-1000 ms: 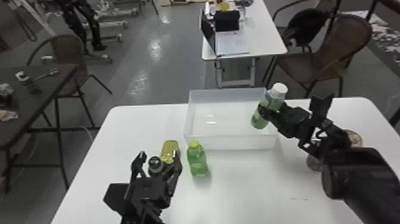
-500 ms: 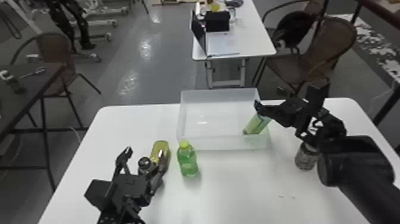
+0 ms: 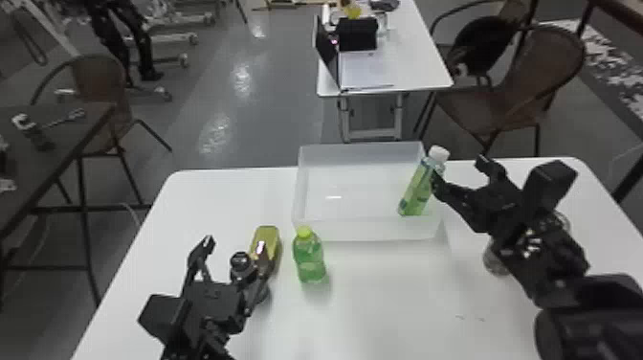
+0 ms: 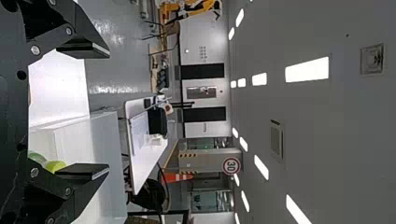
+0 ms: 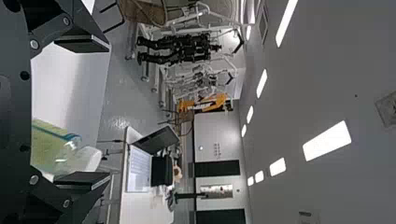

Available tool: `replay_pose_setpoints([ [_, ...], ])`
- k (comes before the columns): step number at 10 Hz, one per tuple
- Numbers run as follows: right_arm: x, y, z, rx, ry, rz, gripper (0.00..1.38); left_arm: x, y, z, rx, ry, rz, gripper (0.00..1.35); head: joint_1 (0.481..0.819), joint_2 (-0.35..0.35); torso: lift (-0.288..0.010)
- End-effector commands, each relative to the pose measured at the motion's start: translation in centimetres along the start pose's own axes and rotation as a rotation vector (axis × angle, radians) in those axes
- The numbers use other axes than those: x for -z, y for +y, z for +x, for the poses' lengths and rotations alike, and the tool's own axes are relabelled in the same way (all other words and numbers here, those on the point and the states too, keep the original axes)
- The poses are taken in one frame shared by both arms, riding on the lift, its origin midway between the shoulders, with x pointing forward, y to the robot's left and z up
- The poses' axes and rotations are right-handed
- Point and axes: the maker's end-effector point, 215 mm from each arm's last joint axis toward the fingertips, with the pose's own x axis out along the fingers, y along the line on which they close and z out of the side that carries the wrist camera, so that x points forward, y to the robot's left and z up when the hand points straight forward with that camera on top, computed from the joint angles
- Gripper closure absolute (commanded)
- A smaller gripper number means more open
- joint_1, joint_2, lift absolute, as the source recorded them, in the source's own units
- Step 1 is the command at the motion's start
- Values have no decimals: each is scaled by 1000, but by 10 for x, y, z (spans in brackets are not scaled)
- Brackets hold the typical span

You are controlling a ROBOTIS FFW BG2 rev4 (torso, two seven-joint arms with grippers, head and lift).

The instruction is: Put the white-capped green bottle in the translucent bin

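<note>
The right gripper [image 3: 460, 173] is at the right side of the translucent bin [image 3: 368, 230], fingers spread apart. Beside one finger, the white-capped green bottle [image 3: 417, 189] tilts inside the bin, its cap above the rim; whether they touch is unclear. A glassy container [image 3: 495, 258] sits under the right arm. The left gripper [image 3: 235, 256], fingers also apart, is over the left of the counter [image 3: 382, 306], with a dark-topped container [image 3: 241, 264] and a yellow container [image 3: 268, 238] crowding its inner finger. A yellow-capped green bottle [image 3: 309, 261] stands upright before the bin's near wall.
</note>
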Motion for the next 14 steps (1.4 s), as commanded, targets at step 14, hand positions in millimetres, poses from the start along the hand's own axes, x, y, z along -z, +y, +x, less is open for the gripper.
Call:
replay_pose_setpoints([
  [14, 25, 18, -185, 235, 150, 42, 305, -1, -16, -10, -130, 36, -76, 404, 695, 44, -20],
])
